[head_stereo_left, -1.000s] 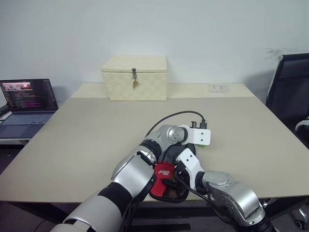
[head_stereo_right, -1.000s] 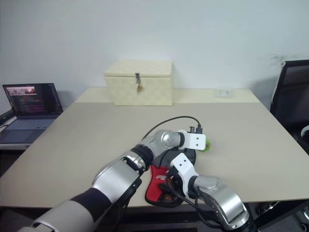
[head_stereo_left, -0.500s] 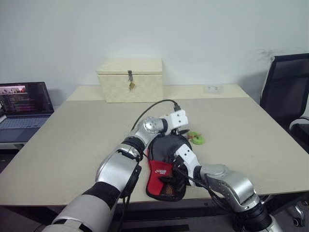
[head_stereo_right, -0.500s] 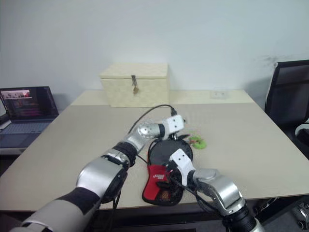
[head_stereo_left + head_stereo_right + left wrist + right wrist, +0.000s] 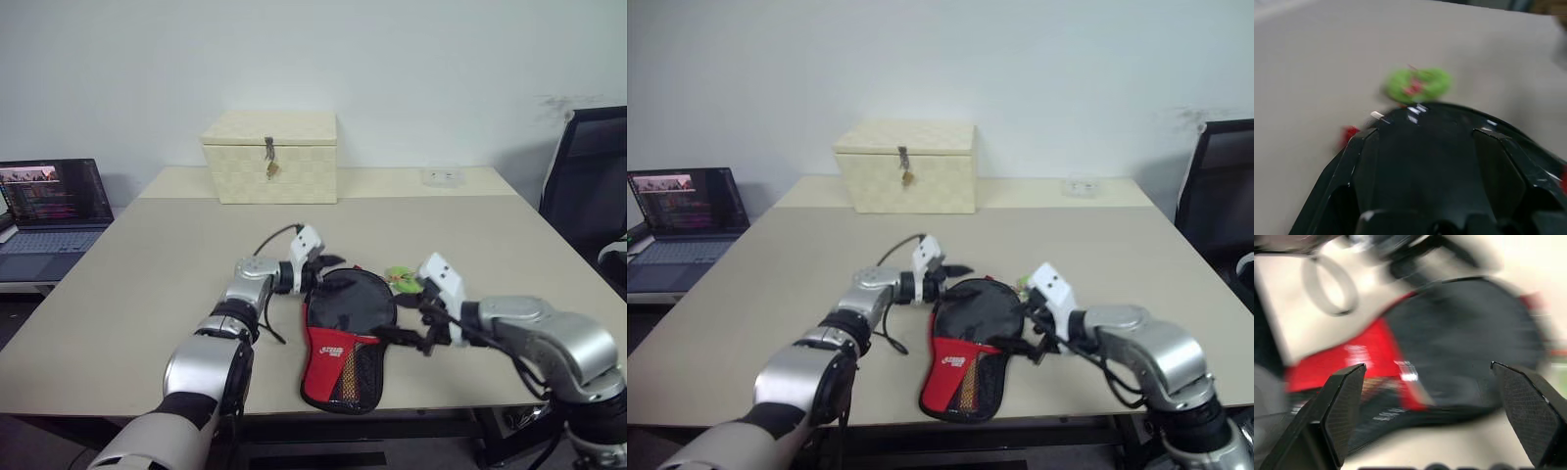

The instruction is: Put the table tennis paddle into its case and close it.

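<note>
The case (image 5: 348, 315), a black and red pouch with a mesh pocket, lies flat near the table's front edge. Its green pull tag (image 5: 399, 279) rests on the table by its far right rim and shows again as the green tag (image 5: 1418, 84). The table tennis paddle is hidden. My left gripper (image 5: 321, 274) is open at the case's far left rim, pointing right across it. On the other side, my right gripper (image 5: 407, 338) hovers open beside the case's right edge, pointing at it. Its wide-spread fingertips (image 5: 1344, 396) frame the case (image 5: 1449, 347) with nothing between them.
A cream chequered latched box (image 5: 270, 157) stands at the back of the table (image 5: 147, 274). An open laptop (image 5: 49, 201) sits off to the left and a black chair (image 5: 588, 176) to the right. A small white item (image 5: 443, 176) lies at the back right.
My left gripper swung left off the case's top to its left rim and rolled over. My right gripper drew back to the right and up, leaving the case uncovered.
</note>
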Tool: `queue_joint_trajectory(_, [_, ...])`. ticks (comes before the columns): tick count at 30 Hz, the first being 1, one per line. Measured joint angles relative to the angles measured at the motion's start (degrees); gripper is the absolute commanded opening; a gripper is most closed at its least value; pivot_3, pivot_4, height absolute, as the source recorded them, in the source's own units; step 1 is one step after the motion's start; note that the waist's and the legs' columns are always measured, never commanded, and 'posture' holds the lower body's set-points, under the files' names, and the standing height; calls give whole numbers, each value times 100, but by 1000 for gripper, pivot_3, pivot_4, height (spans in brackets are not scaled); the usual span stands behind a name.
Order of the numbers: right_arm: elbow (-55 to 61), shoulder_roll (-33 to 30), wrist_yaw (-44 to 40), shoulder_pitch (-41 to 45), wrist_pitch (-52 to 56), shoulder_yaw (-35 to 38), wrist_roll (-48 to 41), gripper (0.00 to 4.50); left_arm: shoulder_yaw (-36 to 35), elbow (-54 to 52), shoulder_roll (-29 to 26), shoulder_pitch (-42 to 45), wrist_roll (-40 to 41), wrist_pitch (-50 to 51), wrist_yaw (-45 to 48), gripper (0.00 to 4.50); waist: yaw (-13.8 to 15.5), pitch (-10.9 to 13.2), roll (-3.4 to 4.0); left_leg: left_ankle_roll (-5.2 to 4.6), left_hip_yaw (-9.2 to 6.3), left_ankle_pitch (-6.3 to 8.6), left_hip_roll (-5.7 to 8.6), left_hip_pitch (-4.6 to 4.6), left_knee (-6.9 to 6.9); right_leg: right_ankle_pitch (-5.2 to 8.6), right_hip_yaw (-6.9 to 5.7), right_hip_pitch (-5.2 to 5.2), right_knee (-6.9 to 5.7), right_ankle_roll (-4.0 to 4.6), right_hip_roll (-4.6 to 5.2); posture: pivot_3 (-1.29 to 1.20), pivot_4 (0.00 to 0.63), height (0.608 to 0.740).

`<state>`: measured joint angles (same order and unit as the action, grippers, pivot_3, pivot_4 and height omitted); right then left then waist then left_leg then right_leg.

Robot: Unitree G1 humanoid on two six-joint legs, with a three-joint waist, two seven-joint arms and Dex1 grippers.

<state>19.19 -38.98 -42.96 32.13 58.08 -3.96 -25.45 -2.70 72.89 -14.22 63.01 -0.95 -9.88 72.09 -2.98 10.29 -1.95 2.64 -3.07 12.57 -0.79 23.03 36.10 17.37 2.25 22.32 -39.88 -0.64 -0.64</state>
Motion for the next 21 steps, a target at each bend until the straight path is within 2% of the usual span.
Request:
queue_joint_trajectory(3, [-982, -186, -64, 263, -1016, -324, 706, 4500, 94, -91, 12, -46, -18, 81, 88, 3252, -6, 2, -1, 0, 3, 0, -1, -3, 1, 0, 3, -1, -2, -1, -1, 0, 150, 740])
queue_joint_trajectory(8, [-2611, -119, -165, 726, -2709, -1085, 1801, 4500, 255, -138, 65, -68, -74, 95, 22, 3252, -29, 2, -1, 0, 10, 0, -2, -4, -2, -2, 10, 1, -3, 1, -2, 0, 150, 740])
queue_joint_trajectory(13, [-4207, 269, -112, 1202, -4199, -1601, 2743, 4500, 371, -139, 93, -121, -147, 97, -59, 3252, -26, 4, 2, 0, 10, 0, -2, -4, -2, -13, 9, 2, -3, 21, -1, 0, 150, 740])
queue_joint_trajectory(18, [-5263, 599, -27, 1522, -5029, -1684, 3172, 4500, 461, -139, 60, -171, -172, 96, -73, 3252, -28, 4, 2, 1, 12, -1, -2, -7, 1, -17, 11, 0, -8, 27, 1, 0, 150, 740])
queue_joint_trajectory(21, [-5689, 801, 39, 1707, -5233, -1672, 3326, 3633, 467, -139, 62, -175, -173, 97, -73, 3298, -31, 4, 2, 1, 7, -1, -4, -14, 2, -17, 8, -3, -15, 28, 0, 0, 150, 740])
